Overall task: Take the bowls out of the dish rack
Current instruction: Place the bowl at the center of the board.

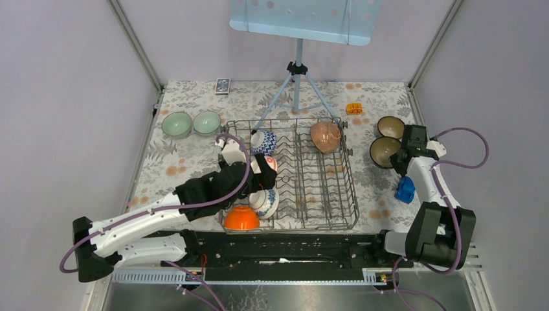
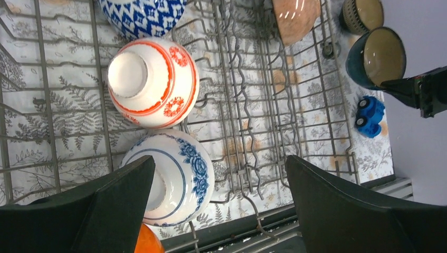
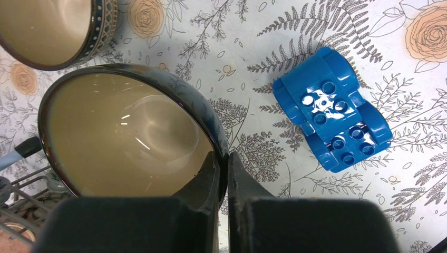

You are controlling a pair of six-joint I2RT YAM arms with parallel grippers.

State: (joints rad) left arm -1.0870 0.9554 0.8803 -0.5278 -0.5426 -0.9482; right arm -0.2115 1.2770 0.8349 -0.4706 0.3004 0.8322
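Where the left arm reaches in over the left part of the dish rack (image 1: 353,194), the left gripper (image 2: 219,163) hangs above the bowls with its fingers (image 2: 121,211) spread wide and released, grasping nothing; in the left wrist view the red-and-white bowl (image 2: 153,81) sits upside down among the tines, foot ring up, just ahead of the fingertips; the blue floral bowl (image 2: 176,176), also overturned, lies just nearer, partly hidden behind one finger; the orange bowl (image 1: 241,218) fills the rack's near left corner, just beside the floral one; the blue diamond-patterned bowl (image 1: 265,140) stands at the far end of that same row; a salmon-pink bowl (image 1: 325,136) leans on its side in the far right part of the rack, well apart from the others. Outside the rack, two pale green bowls (image 1: 176,124) stand open side up, side by side, on the counter (image 1: 188,172) to the far left; to the right of the rack are the near dark brown bowl (image 3: 126,137) and the far dark brown bowl (image 3: 47,26), both tan inside, just beside each other. The right gripper (image 3: 222,158) is clenched on the near one's rim, one finger inside and one outside; whether that bowl rests on the counter or is lifted I cannot tell; a blue toy (image 3: 332,110) lies on the counter near the held bowl, not touching it.
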